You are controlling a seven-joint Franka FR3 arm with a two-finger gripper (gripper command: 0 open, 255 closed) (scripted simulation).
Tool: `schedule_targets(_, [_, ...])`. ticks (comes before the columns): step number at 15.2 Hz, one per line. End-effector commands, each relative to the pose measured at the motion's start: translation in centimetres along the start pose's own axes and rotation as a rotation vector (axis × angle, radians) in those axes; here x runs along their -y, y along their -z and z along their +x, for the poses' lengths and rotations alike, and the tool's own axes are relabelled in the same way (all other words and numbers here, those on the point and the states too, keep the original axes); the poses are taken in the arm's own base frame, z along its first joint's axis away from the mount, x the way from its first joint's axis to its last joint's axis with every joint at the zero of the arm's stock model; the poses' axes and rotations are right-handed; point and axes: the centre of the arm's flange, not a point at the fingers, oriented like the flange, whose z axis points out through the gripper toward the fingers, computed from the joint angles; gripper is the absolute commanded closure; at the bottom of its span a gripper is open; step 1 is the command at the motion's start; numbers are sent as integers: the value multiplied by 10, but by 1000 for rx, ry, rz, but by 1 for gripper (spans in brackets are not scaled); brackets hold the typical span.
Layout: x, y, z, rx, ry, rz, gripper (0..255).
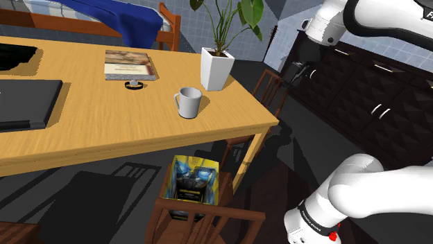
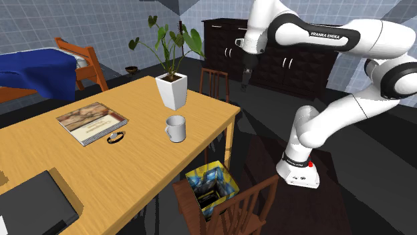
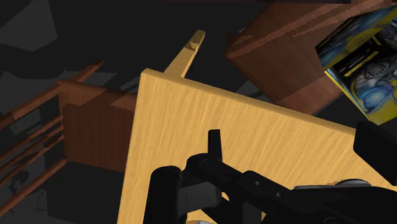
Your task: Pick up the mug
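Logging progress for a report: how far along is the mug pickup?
Done: nothing yet; the mug stands upright on the table beside the white plant pot. In hand: the gripper hangs off the table's corner, near the dark cabinet, well apart from the mug. Left: move over the mug, descend, grasp it and lift.

Home room, bed [image 2: 85,67] with blue blanket [image 2: 37,72], wooden table [image 2: 100,173], potted plant [image 2: 172,92]
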Motion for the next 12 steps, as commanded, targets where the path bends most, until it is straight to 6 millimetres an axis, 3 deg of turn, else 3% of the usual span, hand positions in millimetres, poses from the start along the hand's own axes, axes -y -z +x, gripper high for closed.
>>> schedule_targets(1, [0, 0, 0, 0, 0, 0, 0])
schedule_targets(12, [53, -54, 123, 27, 38, 65, 0])
